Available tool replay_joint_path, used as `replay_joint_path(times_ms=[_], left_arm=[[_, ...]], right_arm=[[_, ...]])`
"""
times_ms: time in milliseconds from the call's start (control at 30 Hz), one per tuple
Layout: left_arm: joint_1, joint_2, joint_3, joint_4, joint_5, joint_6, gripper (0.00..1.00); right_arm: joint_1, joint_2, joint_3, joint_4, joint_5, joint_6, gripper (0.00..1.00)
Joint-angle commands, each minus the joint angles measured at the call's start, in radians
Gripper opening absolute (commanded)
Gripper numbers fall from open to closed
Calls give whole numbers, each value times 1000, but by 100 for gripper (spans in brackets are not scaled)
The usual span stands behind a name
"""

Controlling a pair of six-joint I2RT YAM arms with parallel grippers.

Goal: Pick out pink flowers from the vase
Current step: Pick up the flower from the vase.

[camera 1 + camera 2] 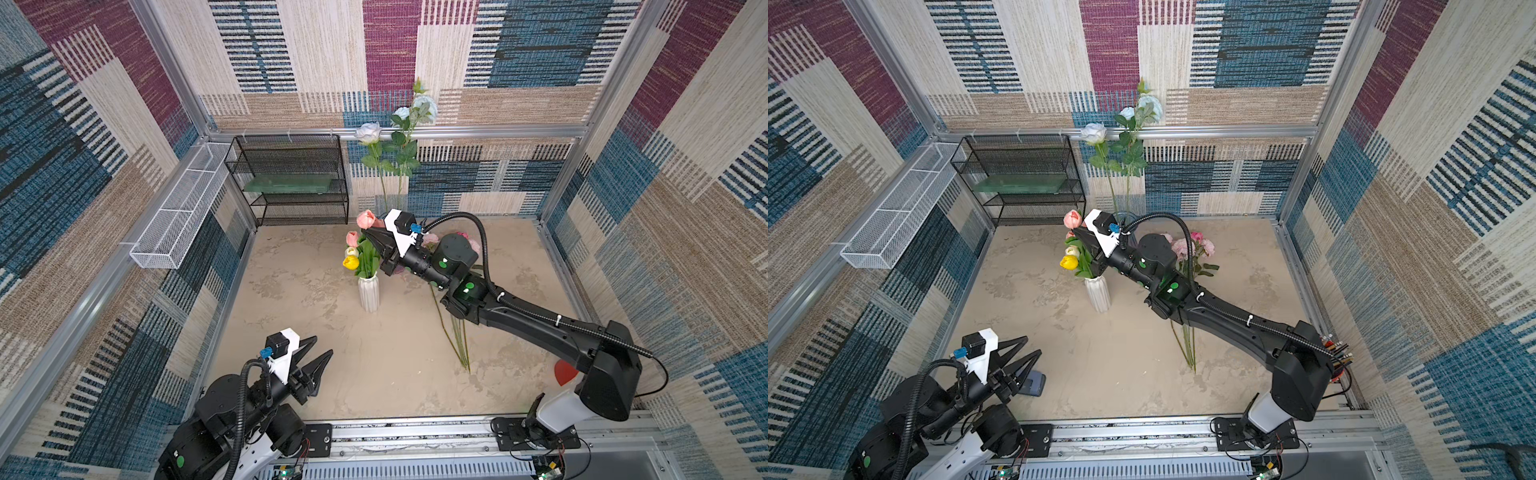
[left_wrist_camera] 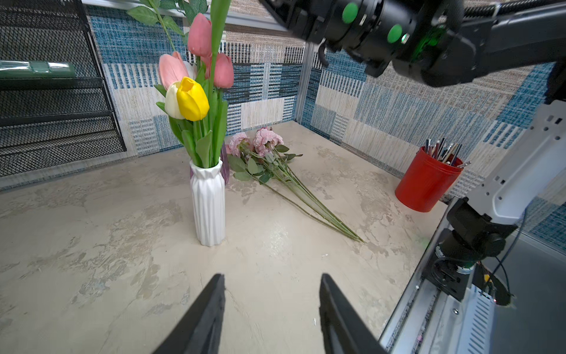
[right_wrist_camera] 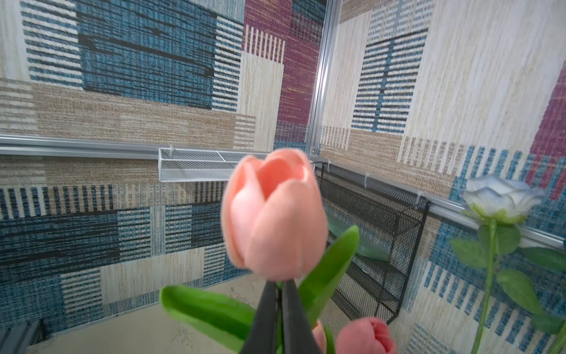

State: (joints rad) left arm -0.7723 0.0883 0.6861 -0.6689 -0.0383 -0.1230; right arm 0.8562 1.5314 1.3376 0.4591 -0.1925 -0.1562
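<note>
A white ribbed vase [image 1: 368, 293] [image 2: 208, 202] stands mid-table with pink, white and yellow tulips in it. My right gripper [image 3: 279, 283] [image 1: 365, 230] is shut on the green stem of a salmon-pink tulip [image 3: 277, 214] [image 1: 366, 218], just under the bloom, which sits higher than the rest of the bunch. Leaves hide its lower stem. At least three more pink tulips [image 2: 223, 70] remain in the bunch. Pink peonies [image 2: 257, 142] [image 1: 1187, 247] lie on the table to the right of the vase, partly under my right arm. My left gripper [image 2: 271, 277] [image 1: 324, 347] hangs open and empty near the front left.
Pale blue-white roses [image 1: 368, 132] rise from a glass vase [image 1: 1125, 216] at the back wall. A black mesh shelf [image 1: 291, 178] and a white mesh basket [image 1: 178, 216] are at the back left. A red cup of pencils [image 2: 427, 184] stands at the right edge.
</note>
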Motion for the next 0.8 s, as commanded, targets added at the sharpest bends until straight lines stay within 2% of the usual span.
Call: replay_joint_path(times_ms=[0,200,333,567,767], left_arm=[[1,44,16,25,29,6,52],[2,119,33,31,50,25,52],[1,167,31,60,79,41,54],[1,328,61,154,161,105,62],[1,512,118,249,213,214,61]], right_arm=[[2,-47,56,-83,-56,-8,8],[5,-169,74,-143,-84,1,8],[6,-259,30,-159,-60,31,8],[6,-408,-152,-163,-15,143,8],[0,-523,-373,-55,-25,244,8]])
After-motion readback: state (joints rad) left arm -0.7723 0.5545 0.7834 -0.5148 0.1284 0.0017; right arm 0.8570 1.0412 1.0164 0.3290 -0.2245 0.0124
